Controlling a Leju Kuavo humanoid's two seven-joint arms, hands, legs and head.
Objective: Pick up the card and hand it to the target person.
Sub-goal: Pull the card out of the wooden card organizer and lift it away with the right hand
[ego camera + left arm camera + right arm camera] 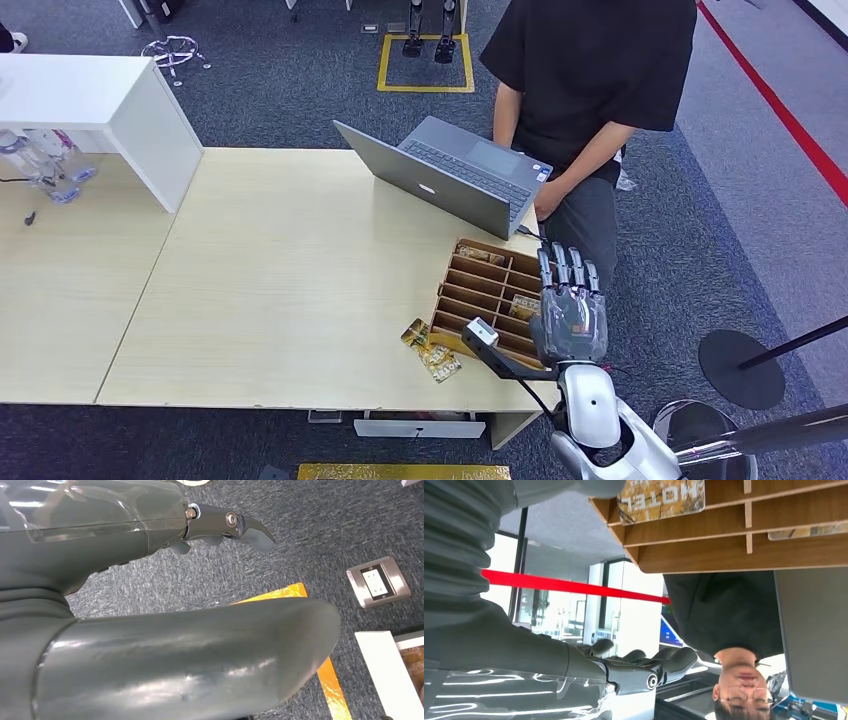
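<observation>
Right robot hand (pixel 570 310) flat, fingers spread, empty, above card organizer (pixel 490 292).

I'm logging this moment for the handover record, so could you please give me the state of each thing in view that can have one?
Laptop: lid open, facing the person.
Wooden card rack: on the table, cards in two slots.
Loose cards: flat on the table beside the rack.
Right hand: over the rack, fingers extended, holding nothing.
Left hand: hanging over the carpet, empty.

One laptop (pixel 455 180), one slotted wooden box (pixel 495 295), two loose cards (pixel 431 349), one person (pixel 590 90)
</observation>
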